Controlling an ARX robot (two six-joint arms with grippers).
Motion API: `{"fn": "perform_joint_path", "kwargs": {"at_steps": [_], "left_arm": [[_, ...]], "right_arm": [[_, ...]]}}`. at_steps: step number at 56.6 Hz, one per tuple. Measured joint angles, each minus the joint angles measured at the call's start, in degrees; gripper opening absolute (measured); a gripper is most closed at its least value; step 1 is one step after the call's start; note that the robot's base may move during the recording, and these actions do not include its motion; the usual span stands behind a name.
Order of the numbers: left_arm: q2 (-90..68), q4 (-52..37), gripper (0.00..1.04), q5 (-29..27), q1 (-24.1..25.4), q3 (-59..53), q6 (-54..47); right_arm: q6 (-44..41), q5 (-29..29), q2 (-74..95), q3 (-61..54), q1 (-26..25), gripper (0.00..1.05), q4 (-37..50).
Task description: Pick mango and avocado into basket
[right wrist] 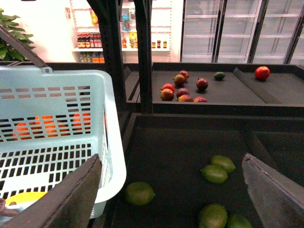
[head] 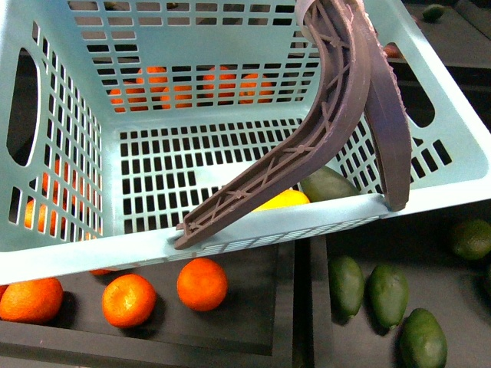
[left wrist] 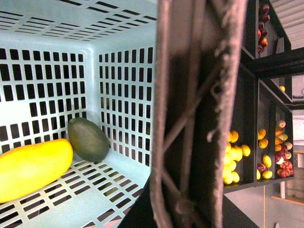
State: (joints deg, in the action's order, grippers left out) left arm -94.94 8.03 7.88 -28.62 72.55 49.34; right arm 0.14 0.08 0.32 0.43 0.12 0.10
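Here the right gripper (right wrist: 166, 190) hangs spread apart beside the basket (right wrist: 111, 156) holding mango (left wrist: 31, 168) and avocado (left wrist: 88, 139); the left's state is unclear.

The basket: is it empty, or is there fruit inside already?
Not empty: the basket holds a mango and an avocado, lying together on its slotted floor.

No readable text anywhere; bottles and jars on the far shop shelves (right wrist: 97, 42) carry labels (too small and blurred to make out), basket (head: 230, 238) and fruit bear no visible lettering or numbers
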Motion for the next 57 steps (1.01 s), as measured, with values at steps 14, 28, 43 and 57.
{"fn": "perform_joint_path", "kwargs": {"at_steps": [14,28,43,57], "left_arm": [[0.00,0.00,0.06,0.02,0.00,0.00,0.02],[-0.02,-0.02,0.06,0.04,-0.44,0.00,-0.04],[-0.02,-0.02,0.06,1.03,-0.68,0.00,0.57],[-0.02,0.02,0.06,-0.24,-0.24,0.00,0.13]], "right_arm": [[0.04,0.00,0.00,0.00,0.00,0.97,0.00],[0.04,0.26,-0.02,0.00,0.02,0.97,-0.17],[0.02,0.04,-0.09,0.02,0.02,0.97,-0.24],[0.02,0.02,-0.09,0.02,0.00,0.97,-0.26]]}}
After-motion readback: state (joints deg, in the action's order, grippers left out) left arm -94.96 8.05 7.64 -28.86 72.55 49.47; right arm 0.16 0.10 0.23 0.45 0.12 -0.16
